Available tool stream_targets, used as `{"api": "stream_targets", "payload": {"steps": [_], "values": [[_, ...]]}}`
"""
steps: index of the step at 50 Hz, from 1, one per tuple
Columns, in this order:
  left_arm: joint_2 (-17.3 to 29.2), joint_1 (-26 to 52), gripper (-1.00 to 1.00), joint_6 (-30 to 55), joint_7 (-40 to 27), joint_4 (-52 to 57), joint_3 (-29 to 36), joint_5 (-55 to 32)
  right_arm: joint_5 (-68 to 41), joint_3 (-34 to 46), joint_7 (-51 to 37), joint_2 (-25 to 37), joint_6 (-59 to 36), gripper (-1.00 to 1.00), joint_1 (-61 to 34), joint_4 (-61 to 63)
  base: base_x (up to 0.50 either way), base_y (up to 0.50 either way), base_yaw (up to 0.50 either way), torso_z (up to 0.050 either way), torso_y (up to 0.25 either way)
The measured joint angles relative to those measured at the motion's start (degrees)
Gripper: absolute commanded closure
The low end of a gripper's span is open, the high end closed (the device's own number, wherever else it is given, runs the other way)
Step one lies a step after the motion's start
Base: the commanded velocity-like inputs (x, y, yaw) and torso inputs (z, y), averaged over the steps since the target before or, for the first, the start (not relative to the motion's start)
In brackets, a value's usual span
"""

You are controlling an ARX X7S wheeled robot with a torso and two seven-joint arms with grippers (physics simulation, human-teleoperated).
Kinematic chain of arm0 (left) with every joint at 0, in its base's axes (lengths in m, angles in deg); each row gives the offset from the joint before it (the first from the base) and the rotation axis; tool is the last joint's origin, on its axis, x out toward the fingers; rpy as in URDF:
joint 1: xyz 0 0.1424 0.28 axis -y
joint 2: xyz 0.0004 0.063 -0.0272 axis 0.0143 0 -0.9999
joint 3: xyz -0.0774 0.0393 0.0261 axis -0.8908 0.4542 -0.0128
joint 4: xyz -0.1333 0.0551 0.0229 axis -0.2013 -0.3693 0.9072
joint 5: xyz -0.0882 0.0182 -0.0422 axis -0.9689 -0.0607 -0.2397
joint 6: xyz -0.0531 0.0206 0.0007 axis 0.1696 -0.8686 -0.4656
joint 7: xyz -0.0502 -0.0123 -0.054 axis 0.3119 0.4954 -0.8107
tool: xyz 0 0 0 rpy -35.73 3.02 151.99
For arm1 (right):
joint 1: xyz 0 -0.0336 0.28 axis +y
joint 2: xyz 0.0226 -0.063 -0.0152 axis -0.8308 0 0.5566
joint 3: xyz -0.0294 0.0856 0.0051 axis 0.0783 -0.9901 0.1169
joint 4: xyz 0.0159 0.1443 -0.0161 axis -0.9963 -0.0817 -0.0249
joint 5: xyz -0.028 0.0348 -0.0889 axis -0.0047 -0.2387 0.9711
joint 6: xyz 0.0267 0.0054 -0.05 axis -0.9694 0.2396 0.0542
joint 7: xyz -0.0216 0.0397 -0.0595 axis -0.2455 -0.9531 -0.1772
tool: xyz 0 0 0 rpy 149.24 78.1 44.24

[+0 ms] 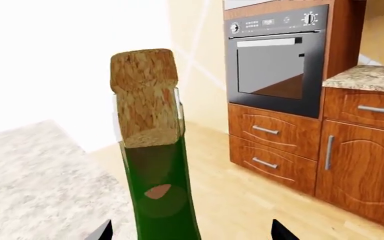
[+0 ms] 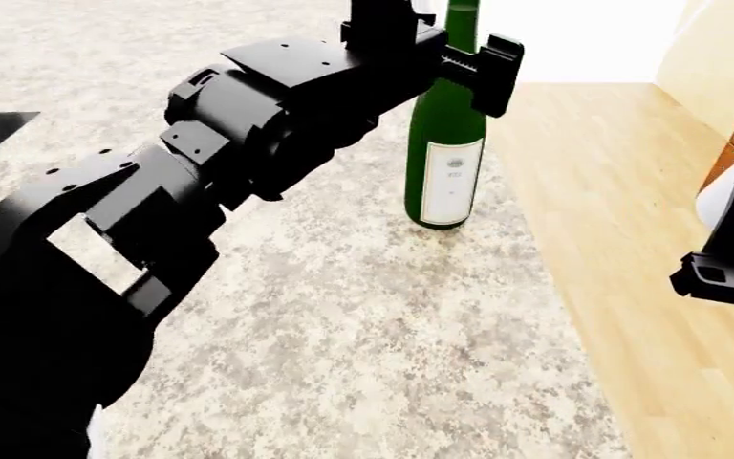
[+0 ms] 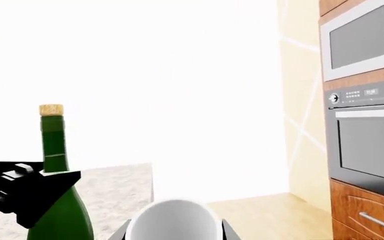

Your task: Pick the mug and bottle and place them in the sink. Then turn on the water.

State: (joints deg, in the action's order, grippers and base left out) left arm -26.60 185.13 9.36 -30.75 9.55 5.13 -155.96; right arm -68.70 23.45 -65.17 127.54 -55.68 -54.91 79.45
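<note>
Left gripper is open around the neck of the bottle, upright on the countertop; right gripper holds the mug

One bottle on the worktop, one cork in its neck, one cream label. One white mug up close. Two black arms in the head view. One wall oven, one microwave, two drawers below.
</note>
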Motion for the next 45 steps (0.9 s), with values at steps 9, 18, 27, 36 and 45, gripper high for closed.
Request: {"api": "stream_targets", "payload": {"steps": [9, 18, 27, 36, 45], "values": [[-0.3, 2.9, -1.0, -4.7, -2.9, -2.7, 11.1, -9.4, 0.4, -0.4, 0.2, -0.1, 0.5, 1.0, 0.8, 0.1, 0.0, 0.0, 0.0, 0.0, 0.001], [-0.3, 4.0, -1.0, -6.8, -5.6, -4.0, 16.0, -13.1, 0.7, -0.8, 0.4, -0.1, 1.1, 1.0, 1.7, 0.3, 0.0, 0.0, 0.0, 0.0, 0.0], [-0.4, 4.2, -1.0, -8.4, -4.6, -4.0, 17.9, -15.3, 1.3, -0.6, 0.6, -0.2, 1.7, 1.0, 2.4, 0.4, 0.0, 0.0, 0.0, 0.0, 0.0], [-0.4, 4.5, -1.0, -9.7, -2.3, -3.7, 18.8, -17.4, 2.0, 0.4, 0.8, -0.4, 2.4, 1.0, 2.7, 0.4, 0.0, 0.0, 0.0, 0.0, 0.0], [-0.4, 5.1, -1.0, -9.5, -1.7, -4.2, 19.3, -18.4, 2.9, 1.3, 0.9, -0.1, 4.1, 1.0, 4.0, 0.6, 0.0, 0.0, 0.0, 0.0, 0.001]]}}
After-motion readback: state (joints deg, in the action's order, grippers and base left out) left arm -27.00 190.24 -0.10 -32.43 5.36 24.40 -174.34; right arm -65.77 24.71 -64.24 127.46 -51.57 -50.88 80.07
